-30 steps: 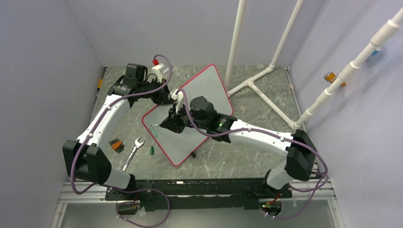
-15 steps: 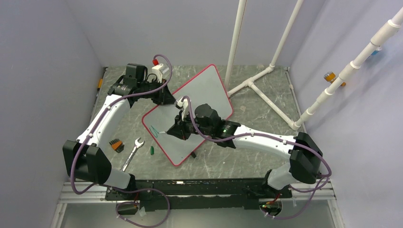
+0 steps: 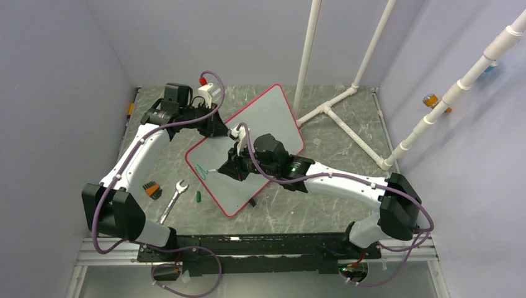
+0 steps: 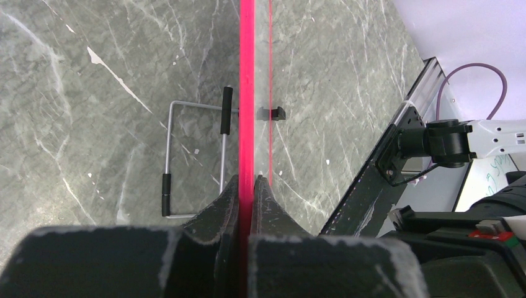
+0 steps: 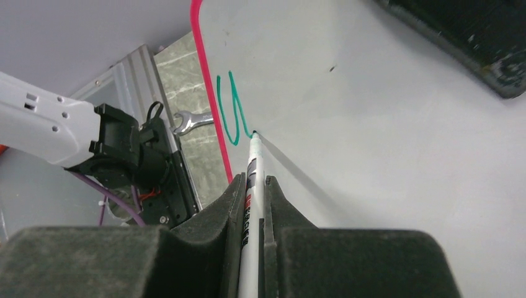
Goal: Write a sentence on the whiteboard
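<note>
With the large red-rimmed whiteboard (image 3: pixel 273 115) pinched at its rim by the left tool (image 4: pixel 248 186) on the grey marbled worktop (image 3: pixel 347 143), the green sentence (image 5: pixel 231 108) is found lengthened since a second ago by the white marker (image 5: pixel 253 161) clenched in the right tool (image 5: pixel 253 183), yet is judged barely begun.

Overhead view looking down, close wrist views, whiteboard (image 3: pixel 273 117) shared

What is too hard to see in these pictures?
- Top view: the right arm covers the middle of the whiteboard; the green writing is too small to read.
- Left wrist view: the whiteboard shows edge-on, face hidden.
- Right wrist view: the right end effector hides part of the whiteboard.
- Top view: the green thing beside the wrench is tiny, most likely the marker's cap.
</note>
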Controlling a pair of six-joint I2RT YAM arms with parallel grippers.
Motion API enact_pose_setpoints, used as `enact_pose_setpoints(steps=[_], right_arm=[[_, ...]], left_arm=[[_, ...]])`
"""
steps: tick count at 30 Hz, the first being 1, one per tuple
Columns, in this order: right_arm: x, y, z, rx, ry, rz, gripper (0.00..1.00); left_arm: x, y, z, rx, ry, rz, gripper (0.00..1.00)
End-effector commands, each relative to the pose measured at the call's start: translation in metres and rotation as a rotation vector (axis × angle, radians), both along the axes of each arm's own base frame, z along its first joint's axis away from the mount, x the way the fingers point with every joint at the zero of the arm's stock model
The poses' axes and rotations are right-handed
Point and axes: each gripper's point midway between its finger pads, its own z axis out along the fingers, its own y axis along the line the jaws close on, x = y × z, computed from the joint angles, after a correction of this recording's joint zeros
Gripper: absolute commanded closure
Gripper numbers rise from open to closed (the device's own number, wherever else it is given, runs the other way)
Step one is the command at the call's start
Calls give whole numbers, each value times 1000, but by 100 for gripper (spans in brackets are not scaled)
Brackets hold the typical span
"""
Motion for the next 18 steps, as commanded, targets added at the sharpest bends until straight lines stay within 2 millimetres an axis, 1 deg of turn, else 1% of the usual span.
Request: enact_pose_setpoints(steps=[1,6,10,15,18], right_arm=[[41,-2,30,23,-88,-149,100],[52,3,38,34,-89,-176,100],[54,7,42,38,-85,-173,100],[47,1,49,51,-76,-161,100],[40,-4,60,76,-73,-152,100]], left_arm=[[10,3,-9,75,-104,-18,100],[9,3,-9,76,-104,-18,100],[9,3,-8,75,-107,-17,100],[9,3,-7,74,-110,-17,100],[8,3,-6,74,-113,-16,100]])
